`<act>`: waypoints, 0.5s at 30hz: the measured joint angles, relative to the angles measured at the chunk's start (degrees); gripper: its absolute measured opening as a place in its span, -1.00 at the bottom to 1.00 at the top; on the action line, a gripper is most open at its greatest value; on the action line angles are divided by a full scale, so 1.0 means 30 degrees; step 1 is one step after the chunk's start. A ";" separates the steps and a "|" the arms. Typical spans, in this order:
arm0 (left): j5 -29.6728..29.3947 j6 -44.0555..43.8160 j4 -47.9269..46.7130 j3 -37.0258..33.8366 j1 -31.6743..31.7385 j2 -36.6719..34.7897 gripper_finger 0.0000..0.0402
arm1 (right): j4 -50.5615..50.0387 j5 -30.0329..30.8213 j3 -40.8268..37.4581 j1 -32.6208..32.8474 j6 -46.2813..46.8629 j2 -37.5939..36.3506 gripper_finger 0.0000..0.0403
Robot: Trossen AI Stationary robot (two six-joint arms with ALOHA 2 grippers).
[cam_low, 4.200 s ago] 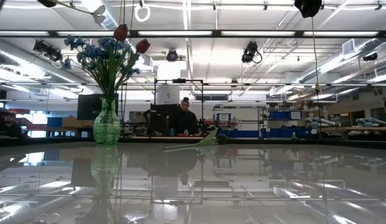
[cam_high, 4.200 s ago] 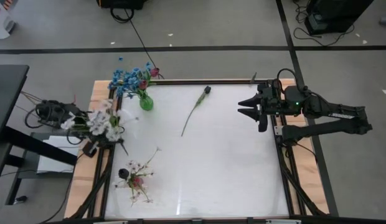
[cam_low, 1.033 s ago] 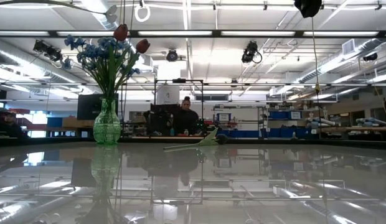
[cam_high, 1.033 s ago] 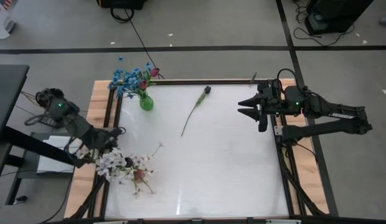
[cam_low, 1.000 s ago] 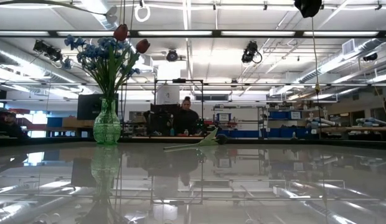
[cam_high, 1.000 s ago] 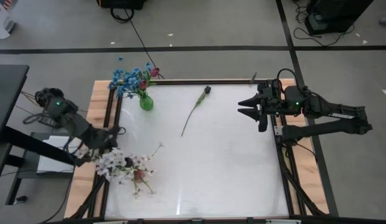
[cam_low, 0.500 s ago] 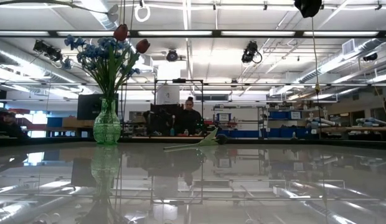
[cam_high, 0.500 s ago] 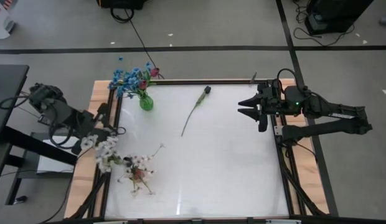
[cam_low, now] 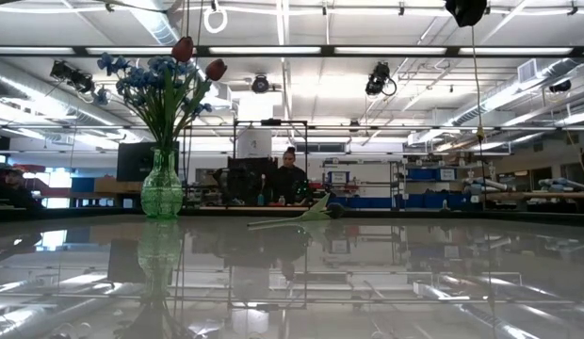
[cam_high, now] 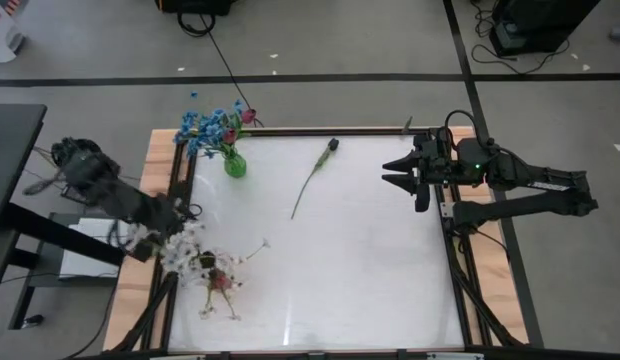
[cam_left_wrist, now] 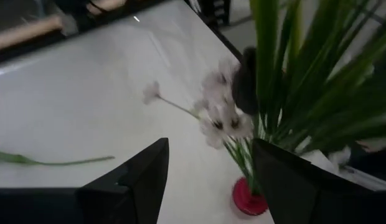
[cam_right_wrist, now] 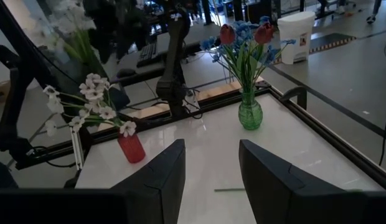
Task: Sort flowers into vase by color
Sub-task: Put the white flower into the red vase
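L pincer [cam_left_wrist: 205, 180] sits at the desk's L edge, just beside the red vase [cam_left_wrist: 250, 198]; fingers apart, w/ green stems [cam_left_wrist: 286, 81] rising past the gap. Can't tell if it grips them or stands open.

R pincer [cam_right_wrist: 208, 168] hovers over the desk's R edge, fingers spread, nothing between them.

Containers: red vase [cam_right_wrist: 131, 148], near the L-front corner, holds white blossom sprays [cam_right_wrist: 96, 106] & thin stems leaning outward. Green glass vase [cam_high: 235, 163] at the far L corner holds blue blossom clusters [cam_high: 200, 125] + two pink-red tulip buds [cam_low: 183, 48].

Loose: one dark-bud flower [cam_high: 312, 178] lies flat on the white desk [cam_high: 370, 270] near the far edge, between green vase & R pincer, touching neither.

Beyond the desk: a person [cam_low: 289, 179] among the workshop benches.
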 joint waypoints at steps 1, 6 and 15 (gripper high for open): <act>0.0219 -0.0179 0.0303 -0.0571 0.0000 -0.0146 0.16 | -0.0007 0.0002 0.0000 0.0000 0.0000 0.0000 -0.21; 0.0770 -0.1007 0.0800 -0.1754 -0.0006 -0.1043 0.16 | -0.0001 -0.0002 0.0000 0.0004 0.0000 0.0000 -0.21; 0.0764 -0.1762 -0.0641 -0.1739 0.0000 -0.1746 0.16 | -0.0005 -0.0002 0.0000 0.0001 0.0000 0.0000 -0.21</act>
